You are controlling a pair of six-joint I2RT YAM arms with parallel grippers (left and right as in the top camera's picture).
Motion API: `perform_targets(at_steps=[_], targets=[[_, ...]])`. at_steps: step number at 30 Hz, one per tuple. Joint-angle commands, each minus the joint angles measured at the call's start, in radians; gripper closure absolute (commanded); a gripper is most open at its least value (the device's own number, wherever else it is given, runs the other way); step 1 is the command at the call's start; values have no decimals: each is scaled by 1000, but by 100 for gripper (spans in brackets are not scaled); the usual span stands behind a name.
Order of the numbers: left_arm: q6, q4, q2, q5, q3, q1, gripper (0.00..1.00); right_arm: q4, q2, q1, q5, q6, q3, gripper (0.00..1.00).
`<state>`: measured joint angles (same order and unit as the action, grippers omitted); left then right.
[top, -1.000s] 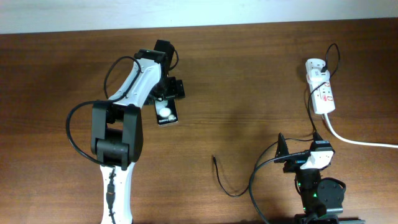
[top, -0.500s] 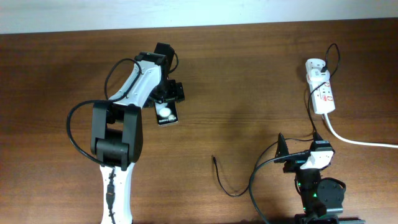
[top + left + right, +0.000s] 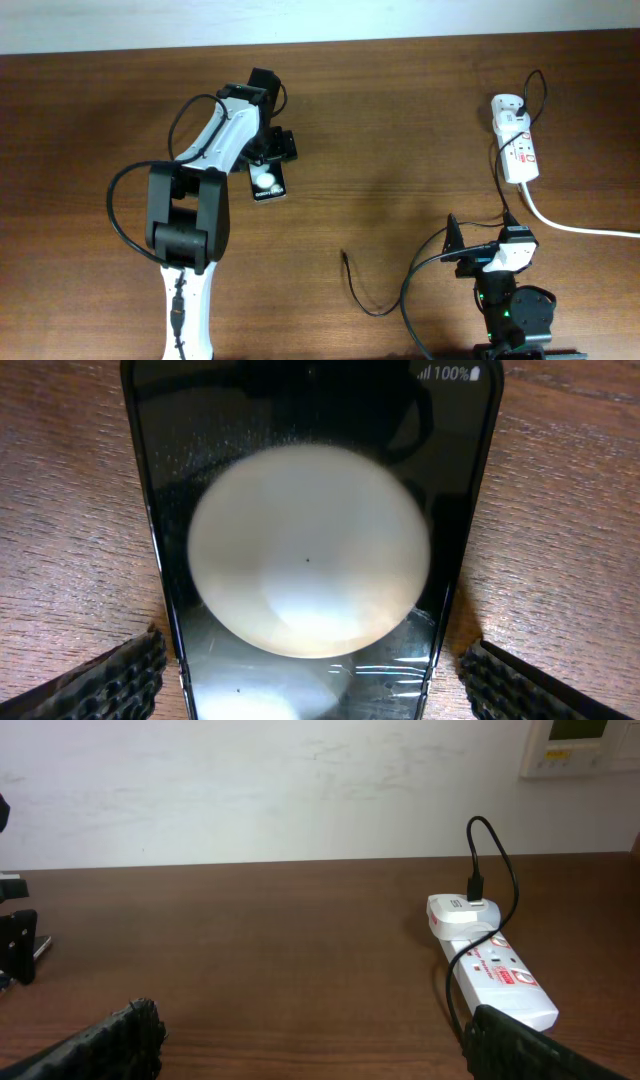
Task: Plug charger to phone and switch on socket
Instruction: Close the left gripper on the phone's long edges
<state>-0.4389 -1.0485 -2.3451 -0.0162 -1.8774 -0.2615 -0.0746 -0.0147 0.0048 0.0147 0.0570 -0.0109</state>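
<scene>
- Right, one phone (image 3: 267, 183), flat on the wood table (image 3: 400, 120), screen up. Left wrist view shows one big round white glint and "100%" on its face.
- One left gripper (image 3: 268, 160) over the phone's far end. Jaws are spread, one ribbed pad (image 3: 105, 675) on each long side of the phone. Nothing is gripped; there is a thin gap on the right side.
- One charger (image 3: 352, 285). Its loose plug tip lies on the table, right of the phone and nearer the robot bases, well apart from it and not plugged in.
- One white adapter (image 3: 507, 106) at the charger's other end, far right of the phone, seated in the socket's far end.
- One socket (image 3: 521, 152), well right of the phone, with one thick white cord (image 3: 580, 228) trailing off right.
- One right gripper (image 3: 310, 1045), right of the phone past the plug tip, jaws wide, empty.
</scene>
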Motion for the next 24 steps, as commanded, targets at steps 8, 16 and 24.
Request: perform_targets(at_steps=[8, 16, 24], targets=[[-62, -16, -25, 20, 33, 4, 1, -5, 8, 9, -12, 11, 5, 1], [-61, -26, -25, 19, 33, 4, 6, -5, 8, 9, -12, 11, 5, 1], [-61, -30, -25, 19, 33, 4, 9, -5, 8, 9, -12, 11, 5, 1]])
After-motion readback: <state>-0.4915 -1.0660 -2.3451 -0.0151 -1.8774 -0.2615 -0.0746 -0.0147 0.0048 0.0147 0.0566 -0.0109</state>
